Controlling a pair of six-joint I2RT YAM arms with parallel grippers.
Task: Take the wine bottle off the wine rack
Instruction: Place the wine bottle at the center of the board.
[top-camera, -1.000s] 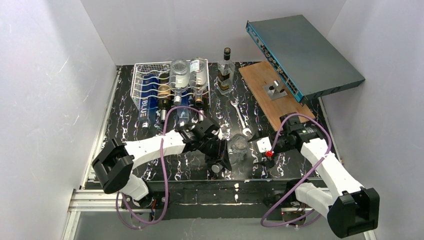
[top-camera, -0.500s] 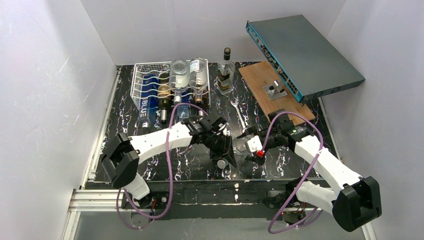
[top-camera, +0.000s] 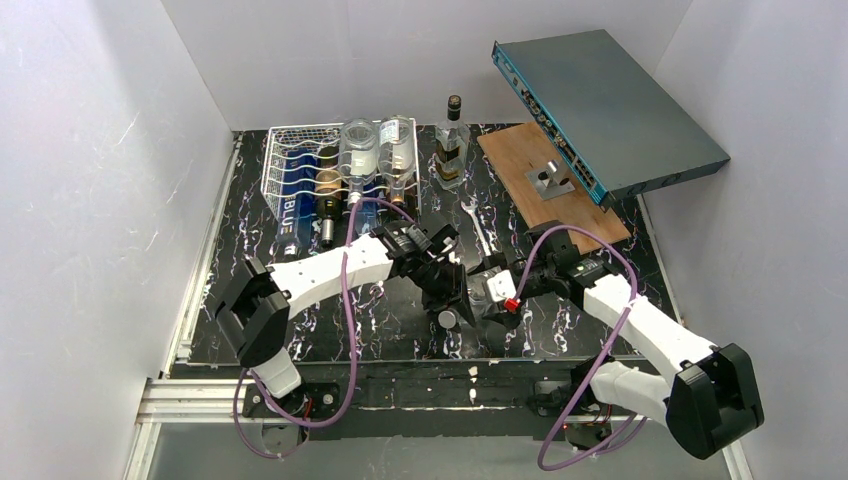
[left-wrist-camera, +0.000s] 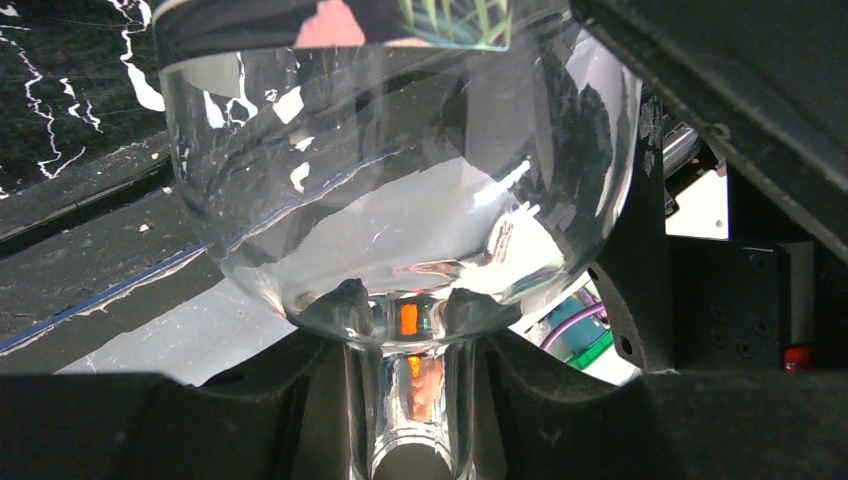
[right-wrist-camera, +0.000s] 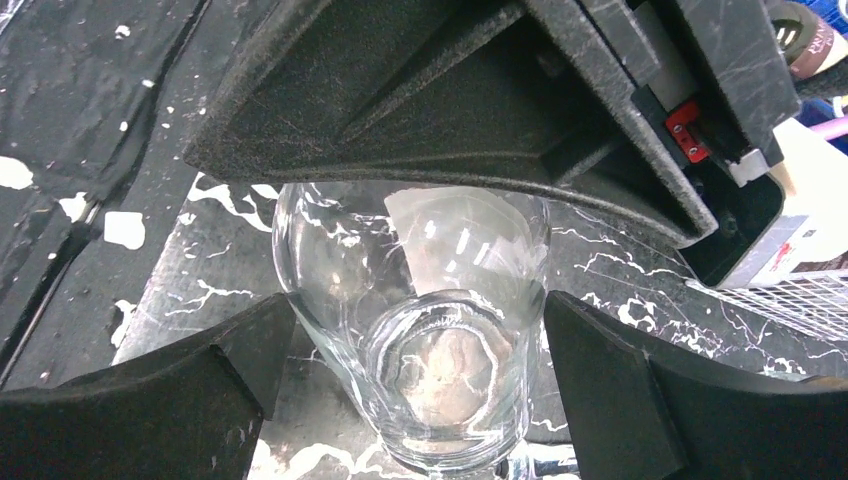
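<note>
We see a black bench (top-camera: 250, 235) veined with white like marble. The wine rack (top-camera: 290, 138) is silver-white wire. In it lie a deep blue bottle (top-camera: 293, 195) with white lettering, a dark bottle (top-camera: 328, 190) and clear bottles (top-camera: 358, 150). The standing bottle (top-camera: 451, 140) has a black cap and a pale label. The board (top-camera: 520, 165) is brown wood, and the box (top-camera: 610, 100) is dark teal-grey with a brighter blue edge. Both arms are white with black joints and purple cables (top-camera: 343, 320). The left claw (top-camera: 455, 300) and right claw (right-wrist-camera: 415, 330) are black, the right bearing a red spot (top-camera: 510, 304). The glass (right-wrist-camera: 430, 290) is clear.
</note>
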